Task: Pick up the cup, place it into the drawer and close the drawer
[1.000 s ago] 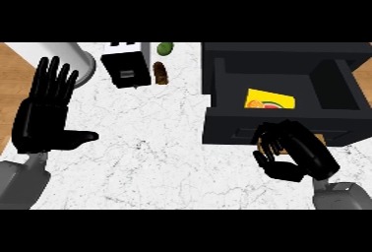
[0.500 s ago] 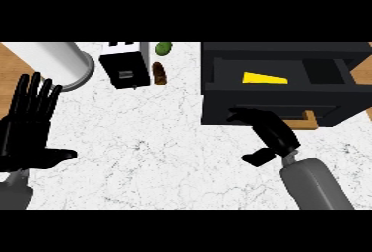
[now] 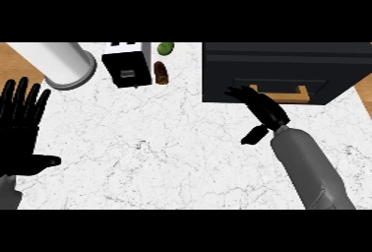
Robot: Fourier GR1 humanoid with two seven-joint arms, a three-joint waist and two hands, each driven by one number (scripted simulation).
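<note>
I see my right hand (image 3: pixel 263 109) with its fingers (image 3: pixel 245 96) straight and close together, tips against the drawer (image 3: pixel 330 86) front just beside the tan handle (image 3: pixel 291 95). The drawer sits flush in its black cabinet at the far right of the desk (image 3: pixel 167 147). I can't see the cup anywhere in my view. My left hand (image 3: pixel 20 128) rests at the left edge, fingers spread and pointing up. A white cylinder (image 3: pixel 62 61) and a black-and-white box (image 3: pixel 127 69) stand at the back.
</note>
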